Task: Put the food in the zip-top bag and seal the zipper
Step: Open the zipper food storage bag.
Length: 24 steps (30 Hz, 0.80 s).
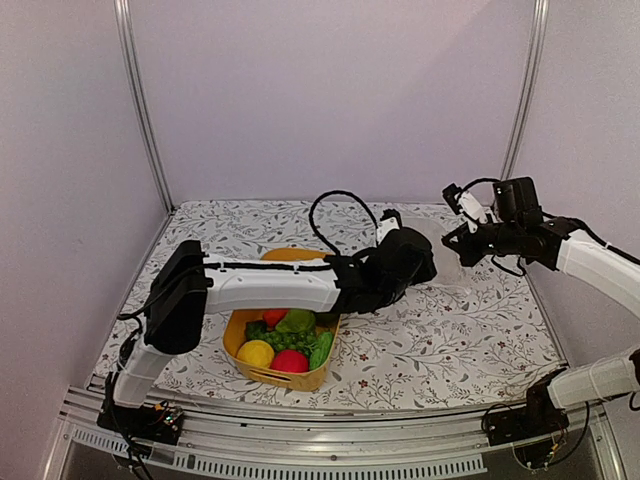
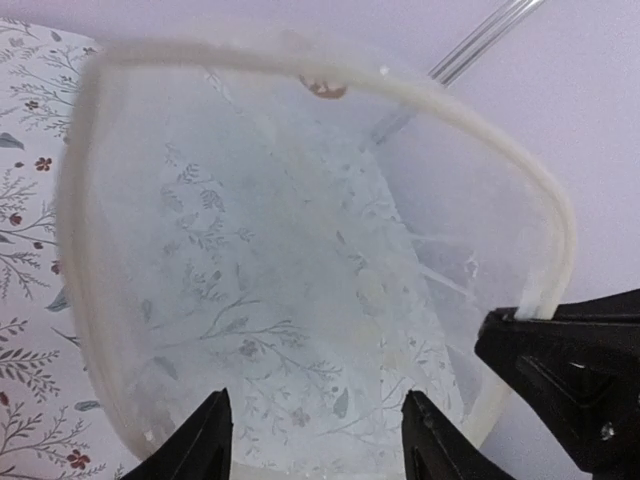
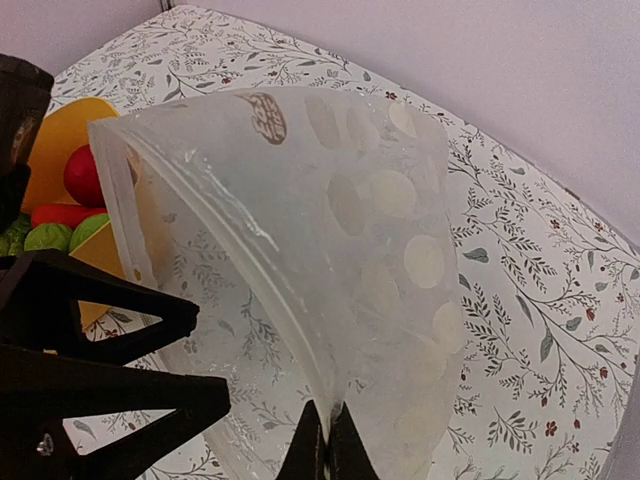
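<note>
The zip-top bag (image 2: 260,280) is clear with white dots and is held up with its mouth wide open. Its zipper (image 2: 480,130) runs as a pale loop around the mouth. My right gripper (image 3: 328,445) is shut on the bag's mouth edge, pinching the plastic between its tips. My left gripper (image 2: 320,445) is open at the lower rim of the mouth, with nothing between its fingers. In the top view the left gripper (image 1: 415,262) reaches toward the bag (image 1: 452,262), and the right gripper (image 1: 463,238) holds it from the right. The food (image 1: 285,345) lies in the yellow basket.
The yellow basket (image 1: 280,379) stands near the front, under my left arm, and shows at the left of the right wrist view (image 3: 55,140). The floral tablecloth (image 1: 450,340) covers the table. Metal frame posts (image 1: 140,100) stand at the back corners.
</note>
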Available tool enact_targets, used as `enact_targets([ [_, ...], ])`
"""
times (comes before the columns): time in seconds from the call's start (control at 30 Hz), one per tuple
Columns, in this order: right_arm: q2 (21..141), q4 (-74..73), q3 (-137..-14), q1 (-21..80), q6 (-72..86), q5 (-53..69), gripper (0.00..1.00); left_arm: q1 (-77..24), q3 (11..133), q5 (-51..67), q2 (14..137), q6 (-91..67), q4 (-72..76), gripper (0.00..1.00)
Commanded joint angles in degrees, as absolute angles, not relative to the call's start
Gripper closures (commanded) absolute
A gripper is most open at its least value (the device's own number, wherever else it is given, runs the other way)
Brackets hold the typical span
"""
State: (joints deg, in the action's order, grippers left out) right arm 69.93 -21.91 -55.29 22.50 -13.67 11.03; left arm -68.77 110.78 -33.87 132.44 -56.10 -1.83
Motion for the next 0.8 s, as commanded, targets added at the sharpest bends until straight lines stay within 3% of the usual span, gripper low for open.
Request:
enact_targets([
  [0.0, 67.94, -23.73, -56.27, 22.68, -11.97, 12.34, 1.00, -67.11, 113.27, -31.91, 135.34, -59.44, -3.95, 0.44],
  [0.2, 65.32, -23.81, -55.64, 22.68, -12.04, 10.33, 1.00, -65.90, 111.88, -29.18, 135.69, -58.20, -1.19, 0.47],
  [0.43, 65.03, -21.52, -53.80, 22.72, -12.22, 4.38, 1.00, -69.92, 105.31, -22.01, 130.00, -41.71, 14.00, 0.44],
  [0.63, 65.38, -20.18, -52.82, 22.66, -12.37, 5.17, 1.00, -72.93, 92.12, -24.09, 122.45, -46.83, 17.46, 0.39],
  [0.77, 66.70, -19.49, -52.30, 22.62, -12.39, 6.06, 1.00, -72.99, 90.79, -24.75, 122.11, -48.91, 17.48, 0.37],
])
